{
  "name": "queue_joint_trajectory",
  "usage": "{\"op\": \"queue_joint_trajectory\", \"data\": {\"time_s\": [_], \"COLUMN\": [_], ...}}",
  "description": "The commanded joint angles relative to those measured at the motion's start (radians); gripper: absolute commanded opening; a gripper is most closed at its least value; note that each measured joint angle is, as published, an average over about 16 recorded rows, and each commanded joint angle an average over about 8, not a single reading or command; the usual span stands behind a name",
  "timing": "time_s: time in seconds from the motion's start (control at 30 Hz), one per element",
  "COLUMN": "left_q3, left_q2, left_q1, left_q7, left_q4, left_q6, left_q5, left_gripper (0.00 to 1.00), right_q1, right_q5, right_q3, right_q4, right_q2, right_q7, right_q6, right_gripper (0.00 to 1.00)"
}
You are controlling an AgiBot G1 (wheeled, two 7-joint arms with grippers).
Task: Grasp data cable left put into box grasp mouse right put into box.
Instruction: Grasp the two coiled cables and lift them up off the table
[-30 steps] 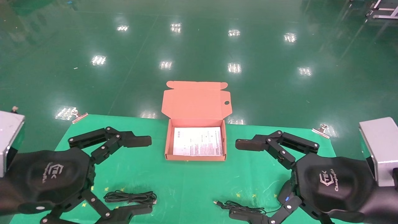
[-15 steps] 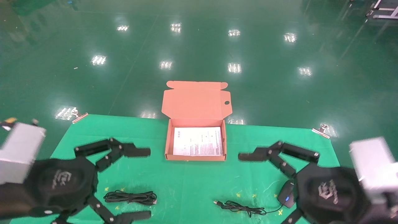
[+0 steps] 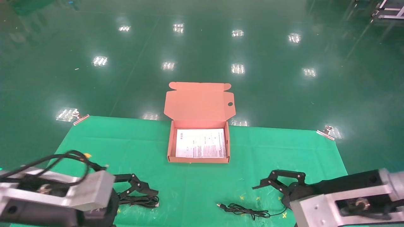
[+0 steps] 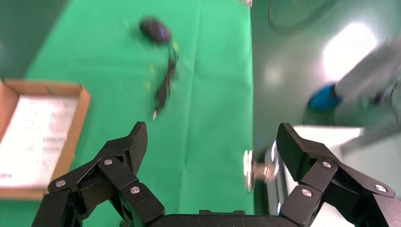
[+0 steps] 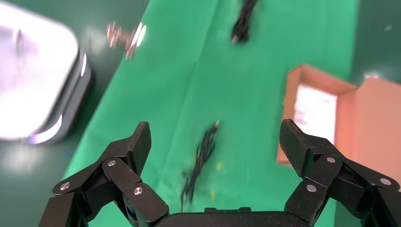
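Note:
The orange-pink box (image 3: 170, 143) stands open at the table's middle with a white printed sheet (image 3: 200, 143) inside. The data cable (image 3: 140, 200) lies near the front left, and it shows far off in the right wrist view (image 5: 245, 19). My left gripper (image 3: 139, 190) is open and hangs high above it. The mouse (image 4: 155, 29) shows in the left wrist view. In the head view my right gripper (image 3: 277, 186) is open and hides the mouse. Its cord (image 3: 247, 211) trails left to a USB plug (image 3: 219, 205).
A green cloth (image 3: 195, 186) covers the table, held by metal clips at the far corners (image 3: 80, 119) (image 3: 325, 133). Beyond the table lies a shiny green floor (image 3: 202, 47). The box lid (image 3: 199, 102) leans back past the far edge.
Both arms have swung down and turned. The left gripper has come over the data cable. The right gripper has come over the mouse, which is now hidden in the head view.

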Motion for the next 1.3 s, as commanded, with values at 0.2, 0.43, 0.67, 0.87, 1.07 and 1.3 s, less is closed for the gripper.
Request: {"op": "queue_joint_trajectory", "data": {"time_s": [0.2, 0.43, 0.67, 0.87, 1.07, 1.3], "left_q3": [0.139, 0.22, 0.263, 0.276, 0.272, 0.259], "left_q2": [0.06, 0.127, 0.181, 0.228, 0.285, 0.353], "left_q1": [-0.093, -0.11, -0.085, -0.067, -0.069, -0.095], "left_q7": [0.013, 0.002, -0.016, 0.013, 0.054, 0.111], "left_q4": [-0.006, 0.032, 0.103, 0.219, 0.39, 0.587], "left_q6": [-0.018, -0.08, -0.165, -0.215, -0.266, -0.312], "left_q5": [0.213, 0.407, 0.537, 0.565, 0.563, 0.547], "left_gripper": [1.0, 1.0, 1.0, 1.0, 1.0, 1.0], "right_q1": [0.075, 0.081, 0.027, -0.03, -0.062, -0.075], "right_q5": [-0.168, -0.324, -0.439, -0.523, -0.594, -0.658], "right_q3": [-0.129, -0.208, -0.25, -0.273, -0.288, -0.306], "right_q4": [0.002, 0.002, -0.001, -0.014, -0.045, -0.12], "right_q2": [-0.038, -0.088, -0.131, -0.169, -0.216, -0.282], "right_q7": [-0.048, -0.046, 0.02, 0.113, 0.189, 0.219], "right_q6": [0.018, 0.069, 0.15, 0.222, 0.279, 0.332], "right_gripper": [1.0, 1.0, 1.0, 1.0, 1.0, 1.0]}}
